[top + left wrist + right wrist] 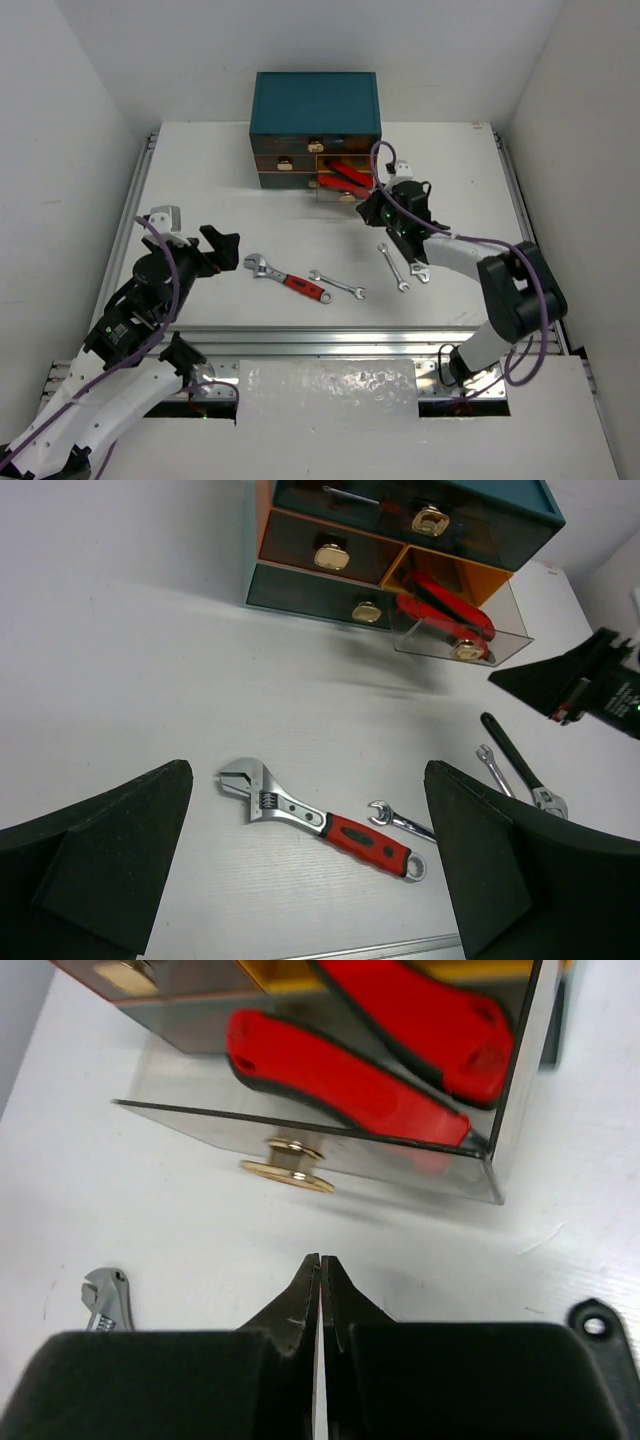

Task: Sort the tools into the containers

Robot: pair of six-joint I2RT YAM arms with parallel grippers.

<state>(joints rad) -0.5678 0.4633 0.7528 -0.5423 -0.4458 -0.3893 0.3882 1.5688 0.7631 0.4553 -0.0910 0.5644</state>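
Observation:
The teal chest (315, 100) stands at the back. Its right middle drawer (330, 196) is pulled out and holds two red utility knives. My right gripper (378, 207) is shut and empty, just in front of that drawer. In the right wrist view its closed tips (320, 1260) sit below the drawer's knob (287, 1160) without touching it, and the knives (340, 1080) lie inside. The red-handled adjustable wrench (287, 279) and a silver spanner (337, 285) lie in the table's middle. My left gripper (225, 250) is open above the wrench (320, 818).
Two more spanners, one silver (393, 266) and one black (415, 268), lie under the right arm. The other drawers (330, 550) are closed. A thin screwdriver (350, 495) shows in the top drawer. A metal rail (330, 335) runs along the table's near edge.

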